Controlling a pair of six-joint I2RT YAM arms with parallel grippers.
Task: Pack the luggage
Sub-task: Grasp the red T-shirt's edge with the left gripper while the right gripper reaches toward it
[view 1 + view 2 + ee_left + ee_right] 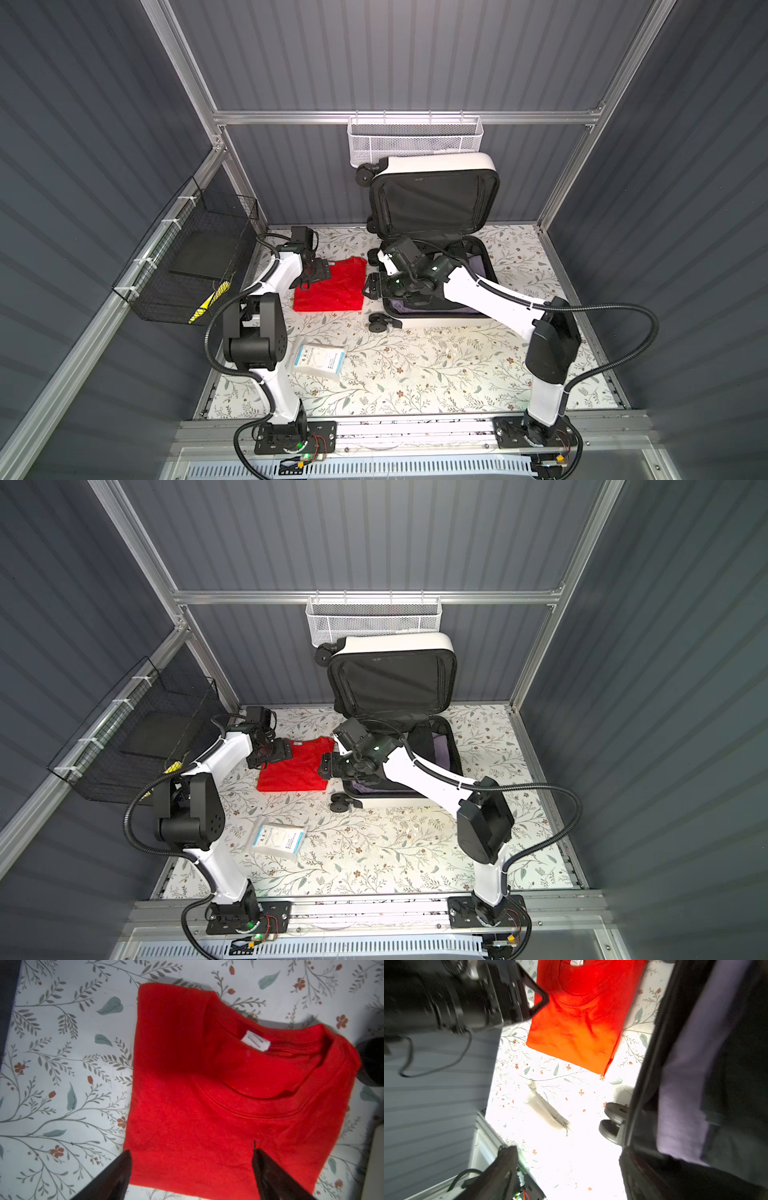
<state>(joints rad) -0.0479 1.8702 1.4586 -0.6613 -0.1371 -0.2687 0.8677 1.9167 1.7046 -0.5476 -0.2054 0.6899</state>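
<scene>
Luggage (pixel 440 160) is sitting open at the back of the desk (pixel 436 365), something lavender (pixel 683 1076) lying inside. Red shirt (pixel 328 286) and white packet (pixel 318 359) are waiting outside. Left hand (pixel 191 1152) is hovering spread over the shirt, right hand (pixel 368 286) spread too, carrying nothing.

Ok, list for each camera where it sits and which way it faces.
Top views: high above the front edge of the table, looking down and back at the open luggage, red shirt and white packet; left arm and right arm show whole.
Left wrist: on the left arm, looking down onto the red shirt; the left pincer shows, open.
Right wrist: on the right arm at the luggage's edge, facing the red shirt; right pincer and left pincer show.
Shared: all four show the red shirt.
</scene>
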